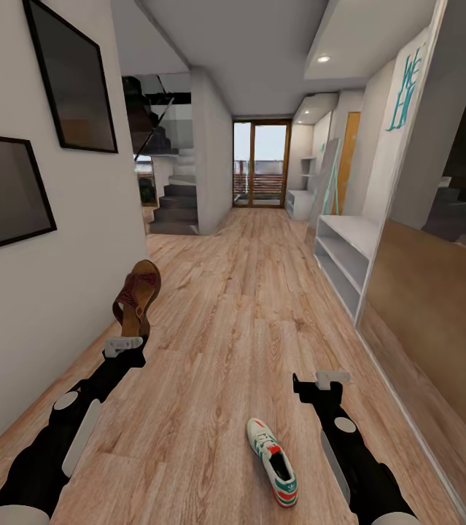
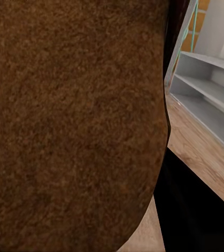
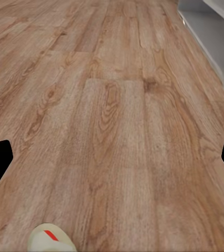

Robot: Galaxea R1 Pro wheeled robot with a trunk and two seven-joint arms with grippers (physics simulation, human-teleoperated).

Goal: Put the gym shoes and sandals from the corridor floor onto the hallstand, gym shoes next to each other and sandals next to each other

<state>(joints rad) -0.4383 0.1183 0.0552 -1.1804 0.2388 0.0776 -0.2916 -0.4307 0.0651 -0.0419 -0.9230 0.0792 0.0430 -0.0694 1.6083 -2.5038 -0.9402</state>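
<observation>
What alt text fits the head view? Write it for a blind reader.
The left gripper holds a brown sandal upright above the corridor floor. One gym shoe lies on the planks beside the empty, open right gripper. A pale grey shoe rack stands along the right wall.

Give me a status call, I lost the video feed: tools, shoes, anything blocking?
Left tool shut on sandal, held upright. Right tool open, empty. One gym shoe on corridor floor between the arms. Hallstand ahead right, path looks unobstructed.

Home corridor, wood-plank floor [image 1: 218, 321], staircase [image 1: 176, 200], framed pictures [image 1: 72, 73], shelving [image 1: 346, 259]
</observation>
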